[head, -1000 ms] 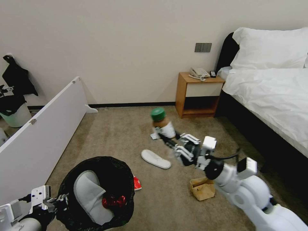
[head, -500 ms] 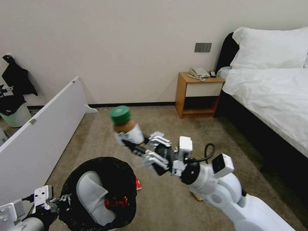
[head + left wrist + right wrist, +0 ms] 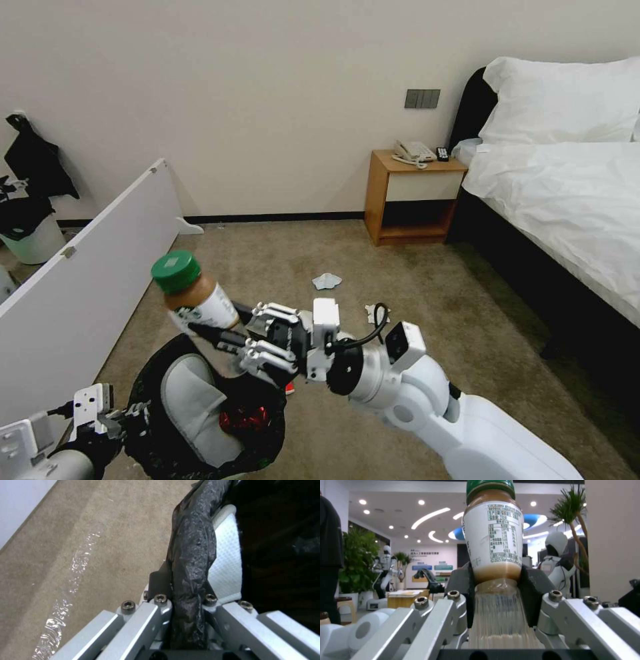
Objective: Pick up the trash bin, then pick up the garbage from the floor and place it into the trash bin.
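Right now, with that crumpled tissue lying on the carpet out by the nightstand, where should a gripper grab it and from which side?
Probably from straight above. The tissue lies low and loose on the floor, with nothing beside it, so the fingers should close across its raised, bunched middle; its thin edges offer little to pinch.

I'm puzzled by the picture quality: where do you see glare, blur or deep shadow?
Left wrist view: shiny glare streaks on the floor, trash bin interior nearly black. Right wrist view: bright ceiling lights behind the bottle, the near tool parts soft. Head view: evenly lit, sharp.
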Motion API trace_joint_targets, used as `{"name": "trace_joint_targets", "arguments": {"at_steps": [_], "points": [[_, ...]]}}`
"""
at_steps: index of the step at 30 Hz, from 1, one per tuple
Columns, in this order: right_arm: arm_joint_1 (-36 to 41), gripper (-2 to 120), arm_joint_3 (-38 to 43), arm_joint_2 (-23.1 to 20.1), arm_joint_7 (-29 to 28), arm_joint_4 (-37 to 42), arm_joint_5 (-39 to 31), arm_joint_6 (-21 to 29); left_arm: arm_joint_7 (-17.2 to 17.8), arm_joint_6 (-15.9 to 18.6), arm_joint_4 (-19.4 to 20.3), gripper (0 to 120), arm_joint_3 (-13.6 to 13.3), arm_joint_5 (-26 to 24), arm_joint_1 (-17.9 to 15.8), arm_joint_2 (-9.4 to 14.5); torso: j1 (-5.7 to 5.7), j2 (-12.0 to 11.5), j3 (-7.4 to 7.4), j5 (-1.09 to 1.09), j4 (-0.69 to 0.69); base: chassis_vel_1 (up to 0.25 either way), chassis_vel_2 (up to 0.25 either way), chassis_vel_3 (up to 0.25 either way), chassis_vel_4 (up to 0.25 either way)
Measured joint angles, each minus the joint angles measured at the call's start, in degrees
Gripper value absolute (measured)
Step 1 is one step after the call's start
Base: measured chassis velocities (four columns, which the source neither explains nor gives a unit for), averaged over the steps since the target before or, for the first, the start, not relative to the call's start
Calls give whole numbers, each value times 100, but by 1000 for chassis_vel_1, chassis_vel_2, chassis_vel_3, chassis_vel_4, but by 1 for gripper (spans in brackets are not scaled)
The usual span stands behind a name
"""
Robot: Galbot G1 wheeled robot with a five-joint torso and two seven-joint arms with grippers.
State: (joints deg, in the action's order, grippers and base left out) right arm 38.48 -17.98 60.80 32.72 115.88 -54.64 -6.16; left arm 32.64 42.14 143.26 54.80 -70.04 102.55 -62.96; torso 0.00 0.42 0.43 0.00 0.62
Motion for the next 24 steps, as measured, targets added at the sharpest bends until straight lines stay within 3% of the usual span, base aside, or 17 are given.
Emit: {"name": "trace_joint_targets", "arguments": {"at_steps": [15, 24], "points": [[231, 27, -186, -190, -410, -446, 665, -145, 82, 0, -2, 3, 44, -137, 47, 37, 0, 0, 0, 1, -1, 0, 0, 0, 0], [339, 62, -163, -318, -491, -492, 822, -179, 118, 0, -2, 3, 55, -188, 9, 36, 0, 0, 0, 0, 0, 0, 0, 0, 0]]}}
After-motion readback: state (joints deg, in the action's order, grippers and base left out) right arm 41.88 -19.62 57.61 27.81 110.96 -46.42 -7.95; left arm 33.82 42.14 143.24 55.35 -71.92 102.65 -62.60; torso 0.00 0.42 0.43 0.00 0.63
